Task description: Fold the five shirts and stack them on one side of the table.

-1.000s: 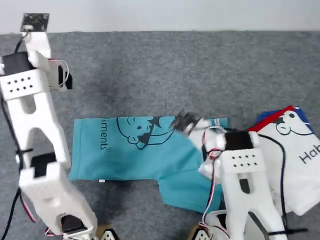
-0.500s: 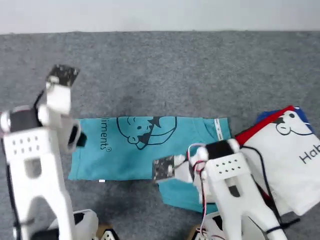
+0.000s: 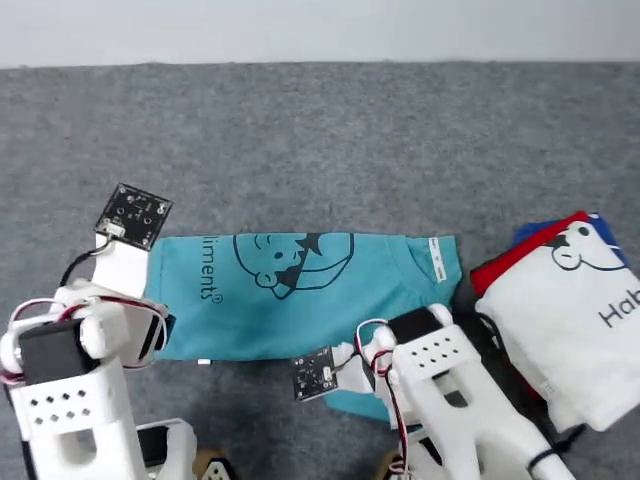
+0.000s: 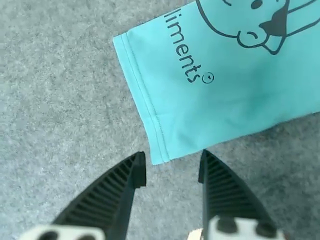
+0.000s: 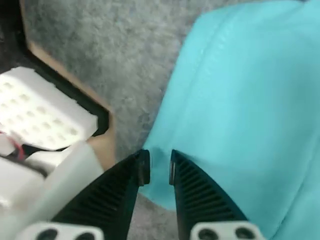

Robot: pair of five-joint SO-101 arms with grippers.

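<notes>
teal shirt (image 3: 300, 300) laid flat mid surface (image 3: 350, 140), print up | left hand (image 4: 172, 160) held open over its near-left corner | right hand (image 5: 159, 162) set at its near edge, grip cannot be told | shirt pile (image 3: 570, 320) kept at right

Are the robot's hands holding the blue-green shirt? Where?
The left gripper holds nothing: open fingers straddle a corner of the teal shirt. The right gripper sits at the shirt's edge; whether it grips cannot be told.

surface: grey felt-like table cover (image 3: 330, 130) | far edge: pale band, possibly a wall (image 3: 320, 30)
</notes>
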